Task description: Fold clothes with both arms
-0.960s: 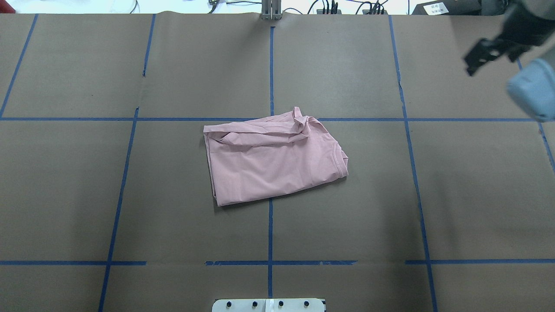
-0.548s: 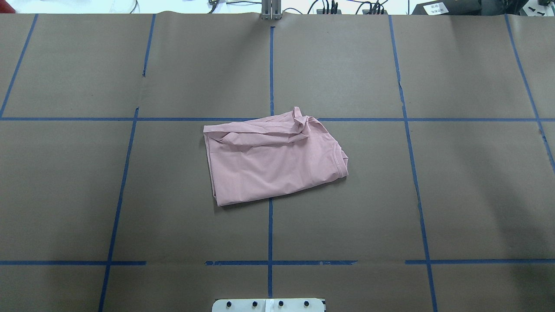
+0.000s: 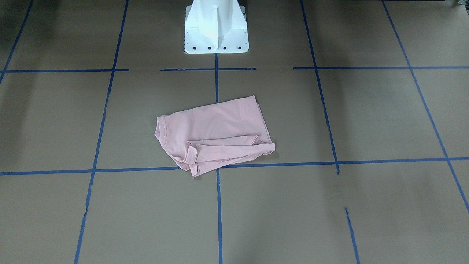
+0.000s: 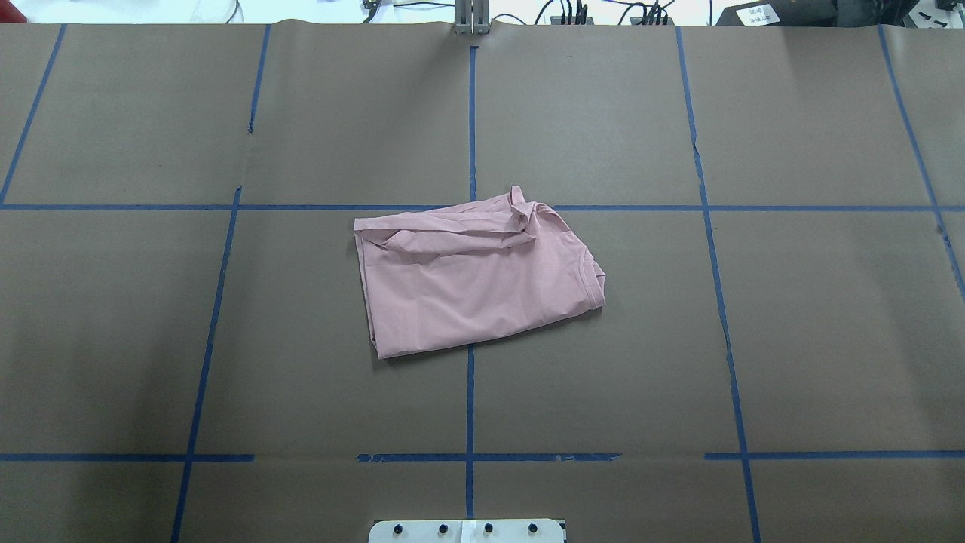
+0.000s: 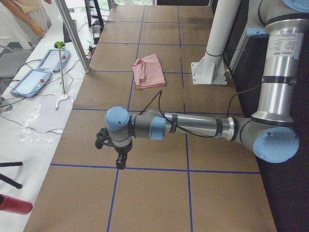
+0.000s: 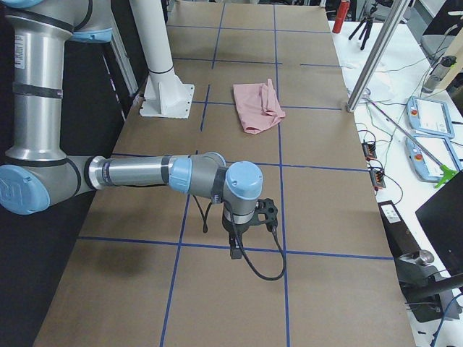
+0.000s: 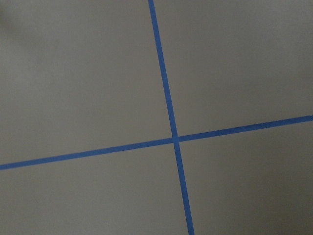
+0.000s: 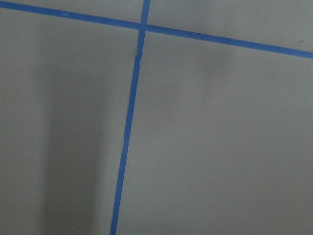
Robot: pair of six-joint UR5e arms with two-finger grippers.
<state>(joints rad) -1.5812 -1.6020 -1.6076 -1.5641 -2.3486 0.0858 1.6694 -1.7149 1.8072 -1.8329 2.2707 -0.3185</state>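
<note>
Across a long table [image 4: 829, 339] papered in brown and gridded with blue tape [image 4: 470, 113], 2 robot arms reach out low at opposite ends, well apart from the garment between them. At the robot's left end the left arm [image 5: 193, 126] lies nearly level over the paper with its wrist turned down. At the other end the right arm [image 6: 137, 173] holds the same pose. On the centre line, at the robot-side edge, stands a white pedestal [image 3: 215, 29].

At the table's centre lies 1 pale pink T-shirt [image 4: 467, 286], folded to a rough rectangle over a crossing of tape lines. Its collar faces the robot's right and a bunched sleeve band runs along the edge farthest from the robot. Nothing touches it, and only plain fabric shows.

Over a tape line the left gripper [image 5: 119, 163] points down. So does the right gripper [image 6: 236, 251], with a black cable [image 6: 264, 271] looping beneath it. Both are seen only from the table ends, small and dark, but the jaws stand wide apart, and the tips are well clear of the paper. Neither carries the shirt. Both wrist cameras show only brown paper and crossed tape.
</note>
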